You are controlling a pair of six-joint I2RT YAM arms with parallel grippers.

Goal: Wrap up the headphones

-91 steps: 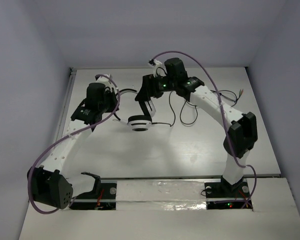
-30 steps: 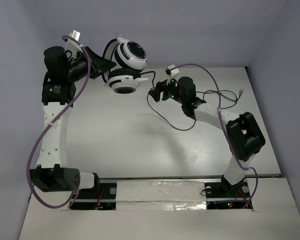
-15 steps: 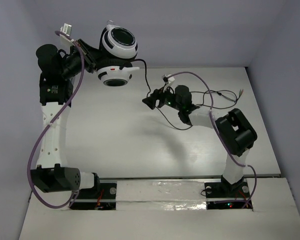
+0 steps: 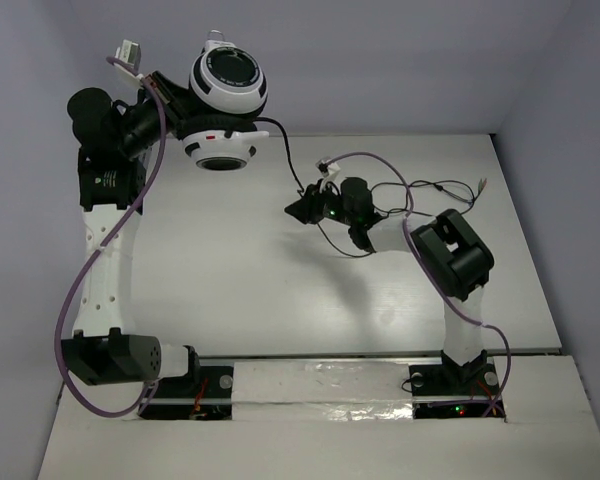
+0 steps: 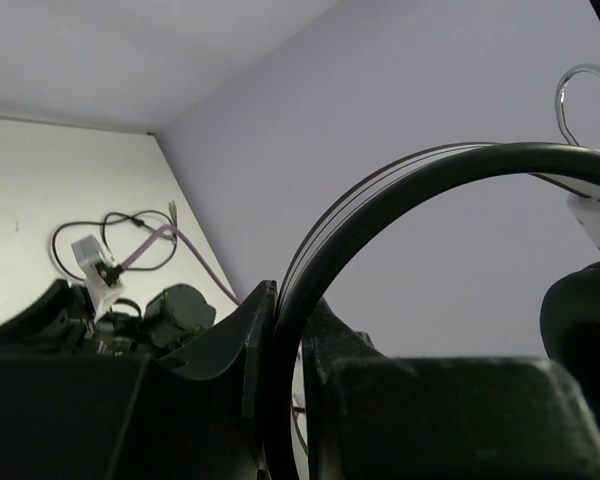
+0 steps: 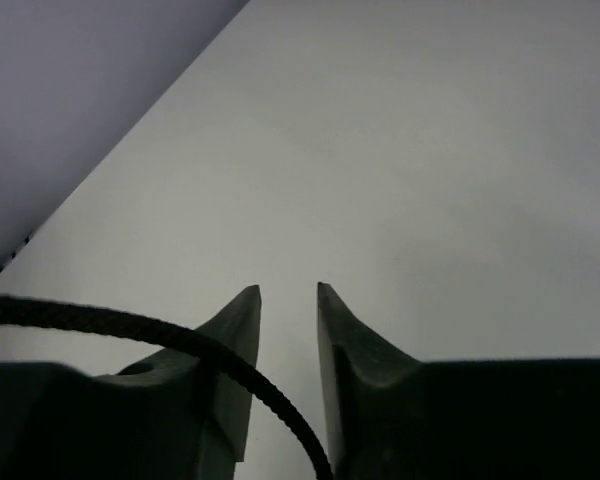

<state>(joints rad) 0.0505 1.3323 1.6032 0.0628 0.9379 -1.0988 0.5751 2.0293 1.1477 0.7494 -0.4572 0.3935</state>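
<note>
Top external view: my left gripper (image 4: 176, 112) is clamped on the headband of the headphones (image 4: 223, 110) and holds them high off the counter (image 4: 230, 290) at the far left, earcups stacked one above the other. My left arm stands nearly upright from its base, wrist turned right. The left wrist view confirms the grip: the dark band arcs out from between my two closed fingers.

The cable (image 4: 285, 160) leaves the lower earcup, drops rightward and down to my right gripper (image 4: 302, 208), then trails on in loose loops across the far right of the counter. Its free run thus lies from the headset on the left toward my right gripper near the counter's middle. The right arm is the nearer one to the cable; it is folded low, elbow raised, wrist pointing left.

Right wrist view: the fingers stand a narrow gap apart, part closed. The cable crosses in front of the left finger and runs down toward the gap. It is not pinched yet.
</note>
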